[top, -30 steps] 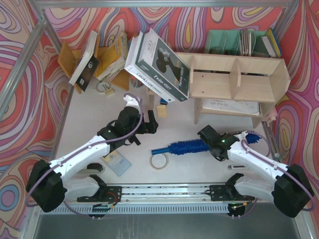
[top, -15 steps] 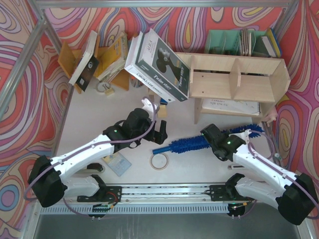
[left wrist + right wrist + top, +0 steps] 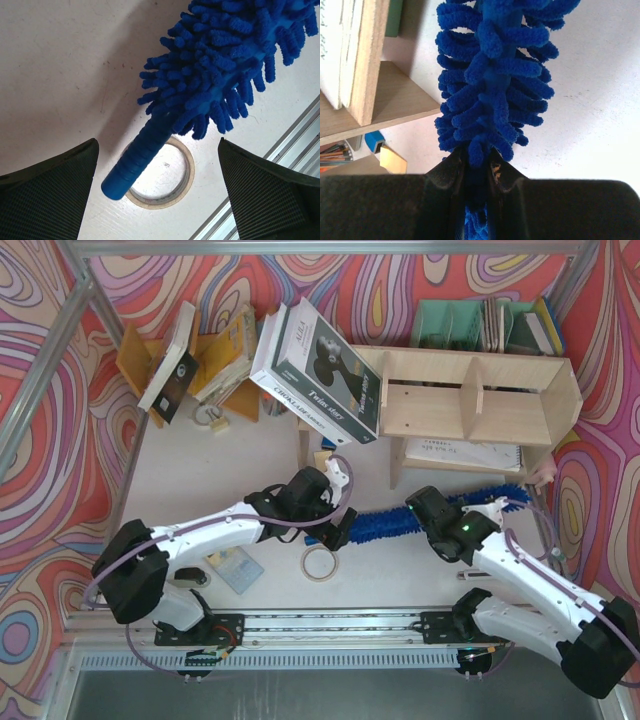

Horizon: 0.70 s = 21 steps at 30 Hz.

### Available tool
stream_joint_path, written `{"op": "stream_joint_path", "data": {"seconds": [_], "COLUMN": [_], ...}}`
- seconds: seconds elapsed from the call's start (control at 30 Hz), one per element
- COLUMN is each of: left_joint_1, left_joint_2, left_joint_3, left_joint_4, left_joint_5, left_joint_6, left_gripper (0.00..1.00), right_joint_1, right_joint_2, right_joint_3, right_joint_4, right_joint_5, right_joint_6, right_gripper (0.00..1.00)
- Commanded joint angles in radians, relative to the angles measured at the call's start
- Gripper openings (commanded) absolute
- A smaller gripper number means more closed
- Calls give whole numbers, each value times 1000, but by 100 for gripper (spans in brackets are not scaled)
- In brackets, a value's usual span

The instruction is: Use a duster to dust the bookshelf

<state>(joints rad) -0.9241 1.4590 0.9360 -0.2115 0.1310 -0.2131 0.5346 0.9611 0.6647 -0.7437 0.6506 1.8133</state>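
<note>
The bright-blue fluffy duster [image 3: 400, 520] hangs just above the table, in front of the pale plywood bookshelf [image 3: 480, 390]. My right gripper [image 3: 428, 510] is shut on the duster's fluffy middle; the right wrist view shows the fingers [image 3: 452, 167] pinching the duster's strands [image 3: 495, 85], with a bookshelf board [image 3: 367, 55] at the left. My left gripper [image 3: 345, 525] is open at the handle end. In the left wrist view the slim blue handle [image 3: 142, 152] lies between the wide-apart fingers of the left gripper [image 3: 157, 145], touching neither.
A tape ring [image 3: 320, 563] lies on the table below the handle, showing as the ring [image 3: 160, 175] in the left wrist view. A large boxed item [image 3: 318, 370] leans against the shelf's left end. Behind stand an orange rack [image 3: 215, 360] and a teal organiser [image 3: 470, 325].
My left arm has swung right until its open jaws straddle the duster's handle. The right gripper has carried the duster up.
</note>
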Motion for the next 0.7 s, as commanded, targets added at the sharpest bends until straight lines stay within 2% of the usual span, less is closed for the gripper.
{"op": "stream_joint_path", "data": {"seconds": [0.0, 0.5, 0.67], "left_joint_1": [-6, -17, -29], "left_joint_2": [22, 100, 116], "left_joint_3": [-1, -26, -22], "left_joint_4": [55, 150, 145], "left_joint_5": [20, 29, 10], "left_joint_6": [42, 86, 89], "left_gripper": [93, 85, 76], "right_joint_1": [-4, -4, -3], "right_joint_2": [-25, -47, -56], "right_joint_3": [51, 76, 83], "right_joint_4": [-29, -13, -15], "right_joint_5": [46, 38, 36], "right_joint_6": [-25, -59, -63], "right_gripper": [0, 0, 0]}}
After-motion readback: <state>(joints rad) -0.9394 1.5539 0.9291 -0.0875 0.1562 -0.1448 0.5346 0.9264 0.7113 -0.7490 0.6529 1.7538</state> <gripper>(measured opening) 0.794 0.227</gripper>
